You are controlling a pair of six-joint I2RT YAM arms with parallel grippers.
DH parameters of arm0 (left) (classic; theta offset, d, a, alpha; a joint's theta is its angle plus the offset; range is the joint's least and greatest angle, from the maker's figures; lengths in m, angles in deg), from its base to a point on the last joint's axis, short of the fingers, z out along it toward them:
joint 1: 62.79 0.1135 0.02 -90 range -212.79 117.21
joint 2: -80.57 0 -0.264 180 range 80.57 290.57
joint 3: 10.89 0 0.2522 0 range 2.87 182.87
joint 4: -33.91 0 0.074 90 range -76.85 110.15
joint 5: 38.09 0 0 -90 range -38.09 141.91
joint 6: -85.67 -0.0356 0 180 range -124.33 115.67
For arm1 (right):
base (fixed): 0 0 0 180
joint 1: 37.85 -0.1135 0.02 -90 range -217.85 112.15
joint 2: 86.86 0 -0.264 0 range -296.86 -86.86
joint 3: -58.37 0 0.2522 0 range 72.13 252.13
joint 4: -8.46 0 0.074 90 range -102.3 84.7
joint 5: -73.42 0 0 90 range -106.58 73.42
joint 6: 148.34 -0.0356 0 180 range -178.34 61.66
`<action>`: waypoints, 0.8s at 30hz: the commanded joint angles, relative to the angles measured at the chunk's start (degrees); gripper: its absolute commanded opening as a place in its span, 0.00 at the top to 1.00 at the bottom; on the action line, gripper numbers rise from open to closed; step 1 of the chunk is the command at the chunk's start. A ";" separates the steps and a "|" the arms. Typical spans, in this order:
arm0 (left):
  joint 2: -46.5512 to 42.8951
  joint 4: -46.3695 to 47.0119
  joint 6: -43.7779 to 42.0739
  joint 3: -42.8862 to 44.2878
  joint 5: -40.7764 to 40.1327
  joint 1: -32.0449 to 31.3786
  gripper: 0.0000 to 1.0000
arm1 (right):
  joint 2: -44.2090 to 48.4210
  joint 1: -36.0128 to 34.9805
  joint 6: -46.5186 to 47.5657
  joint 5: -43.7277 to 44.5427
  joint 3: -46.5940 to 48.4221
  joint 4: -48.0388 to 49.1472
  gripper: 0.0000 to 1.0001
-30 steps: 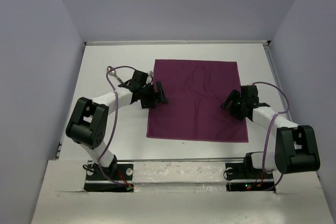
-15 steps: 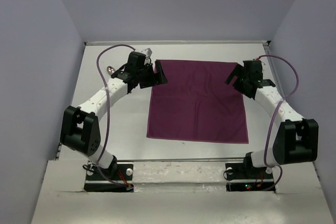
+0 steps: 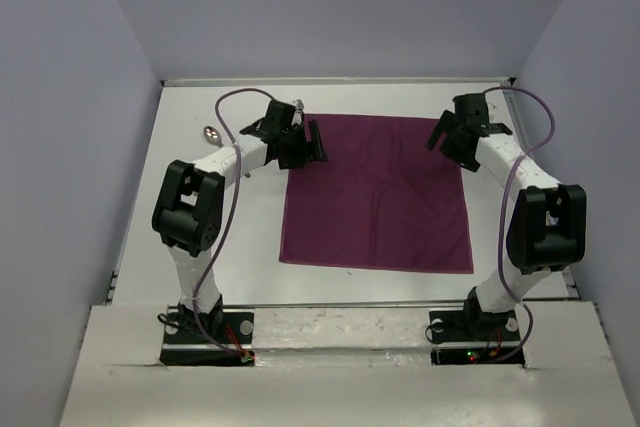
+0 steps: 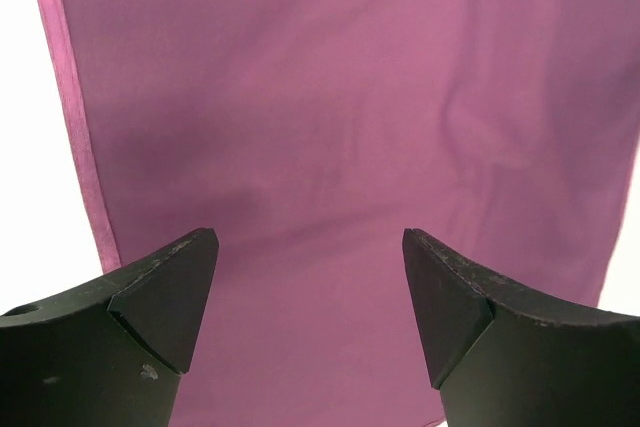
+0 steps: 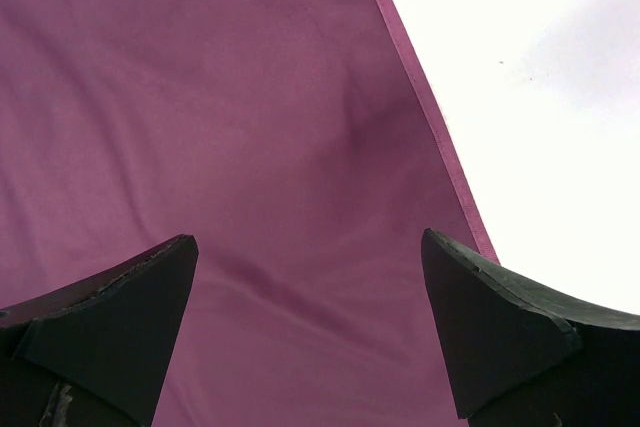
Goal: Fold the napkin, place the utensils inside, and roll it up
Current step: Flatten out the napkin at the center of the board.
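The plum-purple napkin point(image 3: 375, 197) lies spread flat in the middle of the white table. My left gripper point(image 3: 312, 143) hangs open over its far left corner, with nothing between the fingers. In the left wrist view the napkin point(image 4: 330, 107) fills the frame beyond the left gripper point(image 4: 310, 282). My right gripper point(image 3: 443, 136) hangs open over the far right corner. In the right wrist view the right gripper point(image 5: 308, 277) is over the napkin point(image 5: 220, 127), whose hemmed edge runs up the right side. One small grey metal utensil point(image 3: 210, 132) lies on the table left of the left arm.
The table point(image 3: 220, 237) is boxed in by pale walls on the left, right and back. A metal rail point(image 3: 340, 304) runs along the near edge by the arm bases. Purple cables point(image 3: 230, 107) loop off both wrists.
Both arms have reached away from the napkin's side edges to its two far corners. The right gripper's jaws have spread wider. The napkin has not moved.
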 commanded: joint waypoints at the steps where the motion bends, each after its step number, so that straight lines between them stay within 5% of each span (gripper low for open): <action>1: -0.89 3.38 -1.03 -3.98 0.41 -0.36 0.13 | -0.66 -0.03 1.54 -0.86 3.33 -0.81 0.00; 9: -3.88 6.90 -1.03 -14.88 0.05 -0.36 0.13 | -1.98 -0.03 4.44 -2.62 4.21 -1.07 0.00; 24: -9.76 2.86 -2.87 -22.09 -3.11 -0.44 0.13 | -5.68 -0.03 4.53 -2.09 9.13 -1.42 0.00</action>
